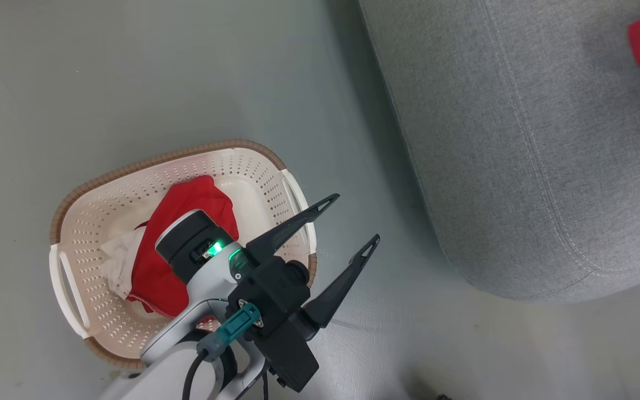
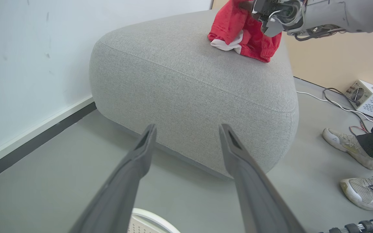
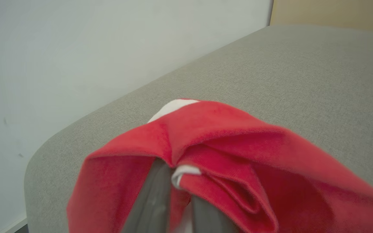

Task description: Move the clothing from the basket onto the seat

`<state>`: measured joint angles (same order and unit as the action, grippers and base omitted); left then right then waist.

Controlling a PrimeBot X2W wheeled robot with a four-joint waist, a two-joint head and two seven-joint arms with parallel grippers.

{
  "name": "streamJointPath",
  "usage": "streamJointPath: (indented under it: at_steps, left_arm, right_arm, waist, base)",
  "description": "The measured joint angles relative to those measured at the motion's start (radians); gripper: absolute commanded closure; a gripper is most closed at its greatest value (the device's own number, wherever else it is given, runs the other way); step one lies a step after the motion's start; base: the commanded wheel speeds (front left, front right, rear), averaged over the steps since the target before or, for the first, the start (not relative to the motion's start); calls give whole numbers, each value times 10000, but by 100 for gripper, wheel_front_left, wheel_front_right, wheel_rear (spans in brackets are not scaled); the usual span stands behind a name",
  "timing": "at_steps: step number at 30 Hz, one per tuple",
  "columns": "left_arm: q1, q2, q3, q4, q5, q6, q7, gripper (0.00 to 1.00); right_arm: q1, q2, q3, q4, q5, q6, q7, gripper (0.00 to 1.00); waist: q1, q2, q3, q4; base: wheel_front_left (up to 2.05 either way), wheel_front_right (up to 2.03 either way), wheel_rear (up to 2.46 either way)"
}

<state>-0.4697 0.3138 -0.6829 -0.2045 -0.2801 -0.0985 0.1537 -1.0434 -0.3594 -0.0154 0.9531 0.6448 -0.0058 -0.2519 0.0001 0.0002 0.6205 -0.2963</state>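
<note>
Grey-green floor (image 1: 131, 83) is spreading smooth and matte under everything. A white wall (image 2: 28, 48) is running behind the seat and meeting the floor at a dark skirting strip (image 2: 37, 132). A beige panel (image 2: 335, 58) is standing past the seat's far side.

Seat (image 1: 520, 166): grey woven upholstery with a rounded corner and stitched seams, sitting straight on the floor, to the right of the basket and apart from it.

Basket (image 1: 253, 172): cream, perforated, with a brown woven-look rim, standing on the floor at the robot's left front. A red and white garment (image 1: 198, 200) is lying bunched inside it, partly behind the left arm.

A second red garment (image 2: 254, 42) is resting on the seat top with its lower folds touching the fabric. The right gripper (image 3: 178, 181) is clenching it from the side, its fingers buried in the folds.

The left gripper (image 1: 356, 216) is hanging over the floor just beside the basket's right rim. Its fingers are spread wide with nothing between them, pointing toward the seat.

A person's pale shoes (image 2: 348, 145) are standing on the floor beyond the seat corner. A vented metal box (image 2: 371, 98) is sitting nearby with cables (image 2: 335, 100) trailing from it.
</note>
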Motion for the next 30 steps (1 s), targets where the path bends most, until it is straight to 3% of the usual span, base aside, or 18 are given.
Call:
streamJointPath:
  at_steps: [1,2,3,18,30]
  left_arm:
    - [0,10,13,8,0,2,0,0]
    - [-1,10,15,12,0,0,-2,0]
    - [-2,10,17,44,0,0,-15,0]
    - [-30,-339,71,991,-169,-31,-650,0]
    - [500,-506,802,1923,-474,516,-1457,0]
  right_arm:
    - [-5,59,10,61,0,29,-2,64]
    - [-6,107,42,115,-13,67,-4,20]
    - [-17,153,67,182,-25,73,-4,0]
    - [641,602,959,853,-865,606,-17,0]
    - [1714,775,1367,479,-1423,859,-17,0]
  waist:
    - [0,0,20,4]
    - [0,-1,32,3]
    - [0,-1,33,-1]
    - [0,-1,-778,3]
    - [-1,-2,-2048,310]
  base:
    - [0,0,0]
    - [0,0,0]
    - [0,0,0]
    - [0,0,0]
    - [0,0,0]
